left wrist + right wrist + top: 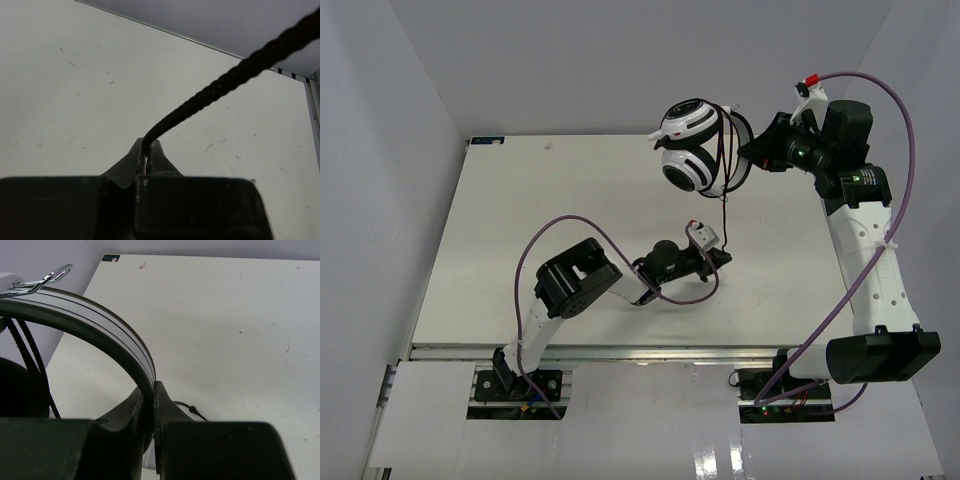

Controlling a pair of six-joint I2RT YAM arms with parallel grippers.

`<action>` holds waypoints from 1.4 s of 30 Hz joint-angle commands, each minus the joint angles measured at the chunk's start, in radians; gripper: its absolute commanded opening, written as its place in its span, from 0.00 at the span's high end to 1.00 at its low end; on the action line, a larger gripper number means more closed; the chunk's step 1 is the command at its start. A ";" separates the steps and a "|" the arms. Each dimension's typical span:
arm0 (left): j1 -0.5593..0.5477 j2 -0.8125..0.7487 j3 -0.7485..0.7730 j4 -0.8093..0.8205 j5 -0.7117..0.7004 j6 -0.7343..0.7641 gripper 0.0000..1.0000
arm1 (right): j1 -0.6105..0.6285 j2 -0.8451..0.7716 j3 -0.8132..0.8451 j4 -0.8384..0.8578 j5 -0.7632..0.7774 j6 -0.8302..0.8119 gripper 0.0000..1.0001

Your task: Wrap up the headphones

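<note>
The headphones [688, 146] hang in the air above the far right of the table, white earcups with black stripes facing left. My right gripper [756, 153] is shut on their headband [95, 322], its jaws [152, 388] pinched on the band's edge. Two strands of thin black cable [31, 357] cross the band beside an earcup. From the headphones the cable [723, 215] drops straight down to my left gripper [724, 256], which is shut on it. In the left wrist view the braided cable [225, 79] rises up and right out of the closed fingertips [148, 148].
The white table [520, 220] has walls at the left, back and right. A purple arm cable [570, 225] loops over my left arm, another [880, 95] arcs above my right arm. The thin black cable hangs in the air under the right gripper.
</note>
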 commanded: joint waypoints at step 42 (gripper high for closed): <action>0.672 -0.469 0.245 -1.066 0.786 -0.094 1.00 | 0.083 -0.306 -0.432 0.042 0.234 -1.078 0.92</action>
